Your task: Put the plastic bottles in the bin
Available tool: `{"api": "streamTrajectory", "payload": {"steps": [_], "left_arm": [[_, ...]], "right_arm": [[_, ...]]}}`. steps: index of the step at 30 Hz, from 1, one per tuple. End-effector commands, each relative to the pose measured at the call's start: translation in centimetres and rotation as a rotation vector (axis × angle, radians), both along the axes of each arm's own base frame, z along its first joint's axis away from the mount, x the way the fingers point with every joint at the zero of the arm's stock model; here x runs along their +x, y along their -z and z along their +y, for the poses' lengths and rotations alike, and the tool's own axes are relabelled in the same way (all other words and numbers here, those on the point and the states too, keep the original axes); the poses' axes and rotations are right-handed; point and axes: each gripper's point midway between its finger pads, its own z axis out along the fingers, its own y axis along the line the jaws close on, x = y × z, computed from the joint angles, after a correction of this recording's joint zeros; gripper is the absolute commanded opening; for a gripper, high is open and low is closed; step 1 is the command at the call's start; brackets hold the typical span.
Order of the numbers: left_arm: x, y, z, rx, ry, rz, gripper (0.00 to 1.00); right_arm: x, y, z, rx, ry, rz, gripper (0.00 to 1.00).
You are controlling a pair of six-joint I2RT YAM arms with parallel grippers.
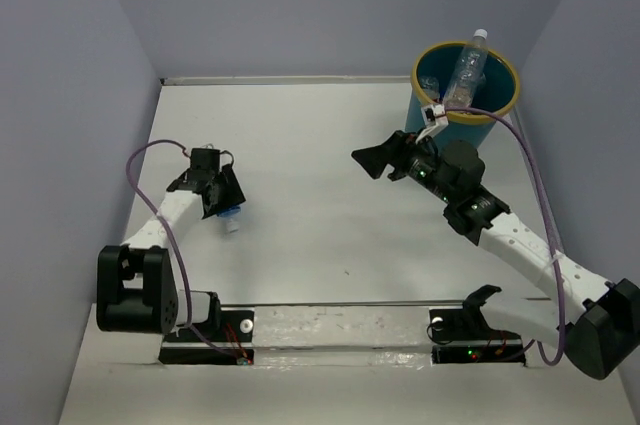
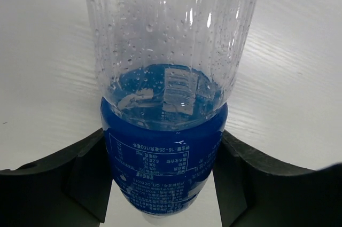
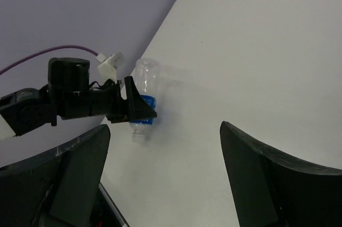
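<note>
Left pincer [image 1: 225, 207]: pinching bottle [image 2: 165, 131] at blue label, cap end nearest wrist, for lifting. Right pincer [image 3: 164, 131]: spread, empty, bin [image 1: 497, 105] behind.

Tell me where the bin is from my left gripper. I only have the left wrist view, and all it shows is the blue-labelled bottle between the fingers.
Observer: The bin stands in the far right corner of the table. The left gripper, around the blue-labelled bottle, is over the table's left side.
Operator: Is anything in the bin already?
Observer: Yes. A clear bottle leans inside it, with its white cap sticking up above the yellow rim.
Operator: Is the right arm in my way?
Observer: Possibly. The right gripper hangs open and empty just left of the bin, roughly between your gripper and it.
</note>
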Motion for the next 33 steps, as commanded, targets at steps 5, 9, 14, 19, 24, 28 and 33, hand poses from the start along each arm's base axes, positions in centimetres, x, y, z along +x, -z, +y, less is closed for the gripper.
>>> {"api": "streamTrajectory", "payload": {"steps": [5,9,14,19,24,28,33], "left_arm": [[-0.8,-11.2,-14.6,-0.338,0.518,-0.423,0.62],[-2.7,-14.7,-18.4,-0.466,0.662,-0.538,0.62],[-5.3,-16.8,-22.6,-0.61,0.834,-0.575,0.62],[-6.9,-16.6,-24.9,-0.633,0.926,-0.547,0.62],[-8.5,-16.1,-27.3,-0.65,1.015,-0.509,0.62],[-9.3,-17.2,-28.1,-0.652,1.058,-0.533,0.65],[-9.1,-19.4,-27.6,-0.616,1.051,-0.585,0.85]], "right_arm": [[-0.5,0.1,4.5,0.128,-0.157,0.069,0.91],[-1.3,0.4,6.9,0.144,-0.271,0.093,0.96],[-0.8,1.4,8.4,0.102,-0.321,0.102,1.0],[-1.2,1.9,9.8,0.097,-0.401,0.098,1.0],[-1.1,2.2,11.5,0.083,-0.443,0.101,0.99],[0.1,1.5,10.9,0.065,-0.363,0.056,0.83],[2.7,-1.2,8.4,-0.03,-0.166,-0.034,0.31]]}}
